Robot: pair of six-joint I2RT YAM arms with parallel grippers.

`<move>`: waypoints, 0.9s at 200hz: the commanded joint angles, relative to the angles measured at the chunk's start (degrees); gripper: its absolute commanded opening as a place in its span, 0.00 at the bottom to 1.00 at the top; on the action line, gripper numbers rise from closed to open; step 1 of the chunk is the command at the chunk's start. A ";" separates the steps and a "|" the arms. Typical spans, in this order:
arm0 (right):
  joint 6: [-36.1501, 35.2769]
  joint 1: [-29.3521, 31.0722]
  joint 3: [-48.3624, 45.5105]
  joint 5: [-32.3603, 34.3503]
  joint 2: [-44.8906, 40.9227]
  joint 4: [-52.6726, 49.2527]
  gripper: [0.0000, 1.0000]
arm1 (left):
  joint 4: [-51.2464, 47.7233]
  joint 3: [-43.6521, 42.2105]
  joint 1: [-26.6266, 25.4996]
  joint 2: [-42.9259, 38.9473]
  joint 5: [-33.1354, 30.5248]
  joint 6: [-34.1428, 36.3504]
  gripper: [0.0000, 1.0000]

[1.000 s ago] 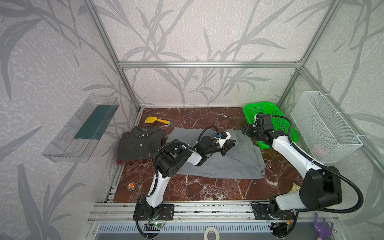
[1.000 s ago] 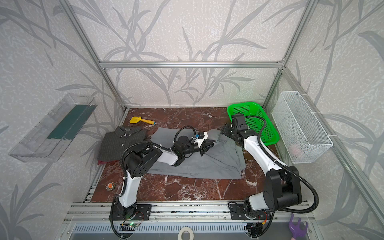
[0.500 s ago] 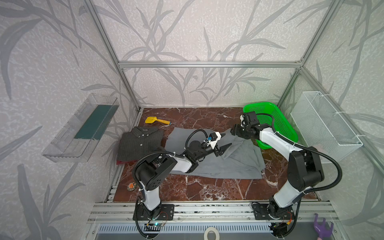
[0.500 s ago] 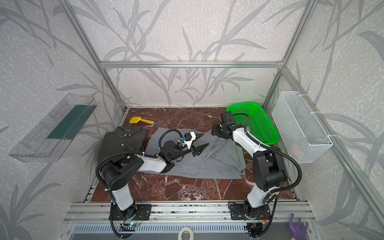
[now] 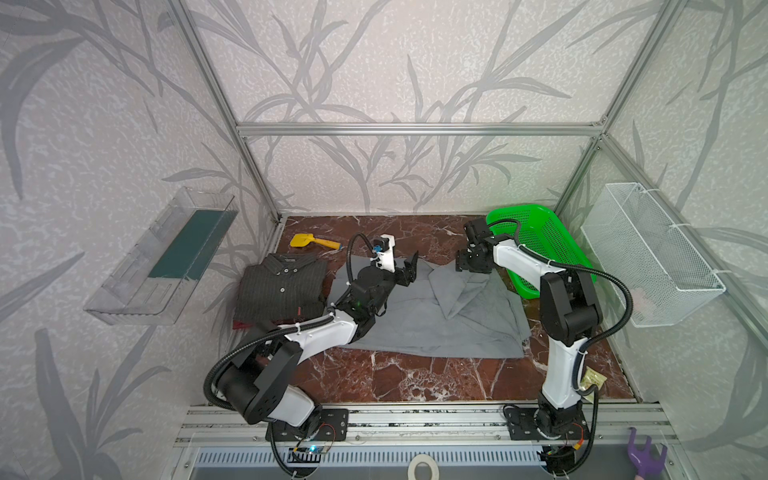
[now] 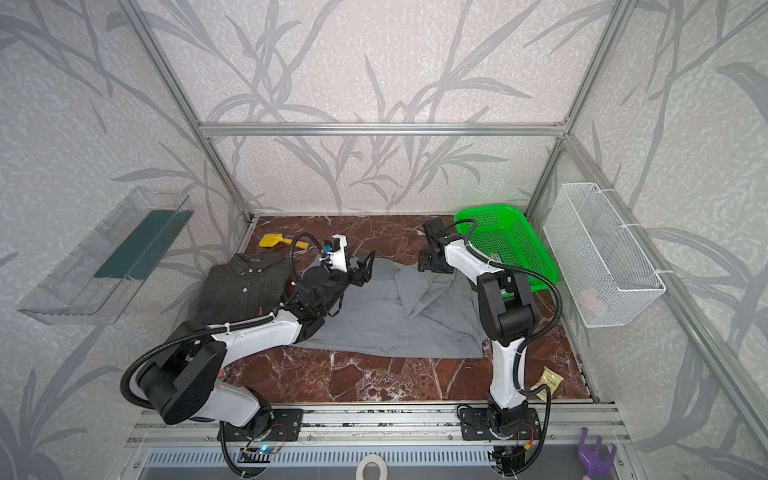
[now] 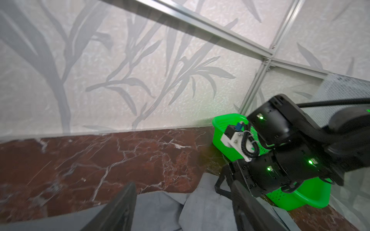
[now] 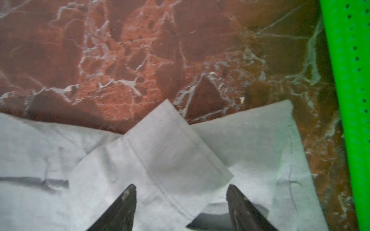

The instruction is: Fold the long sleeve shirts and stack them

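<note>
You have pale walls [image 5: 415, 62] on three sides, papered with grey bamboo leaves and held in an aluminium frame [image 5: 415, 129]. The tabletop [image 5: 415, 374] is red-brown marble with white veins, evenly lit. A clear plastic tray [image 5: 124, 299] hangs on the left wall and a white wire basket [image 5: 648, 257] on the right. A metal rail [image 5: 415, 419] runs along the tabletop's front edge.

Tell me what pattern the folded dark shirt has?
Folded dark shirt: thin pale pinstripes on charcoal, clearest in a top view.
</note>
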 commanded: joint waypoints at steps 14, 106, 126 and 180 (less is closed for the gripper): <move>-0.35 -0.73 -0.33 -1.28 0.26 -0.21 0.71 | -15.72 1.36 3.64 -3.37 -4.52 -12.48 0.73; 4.60 -4.51 -1.88 -11.90 2.83 2.27 0.50 | -22.78 1.62 6.11 -4.77 -7.81 -15.63 0.71; 4.70 -4.59 -1.79 -12.27 2.62 2.95 0.46 | -25.26 2.04 7.18 -4.99 -8.75 -17.51 0.70; 6.25 -5.12 -4.16 -13.06 1.35 5.20 0.49 | -28.81 2.14 9.56 -5.74 -7.87 -21.18 0.67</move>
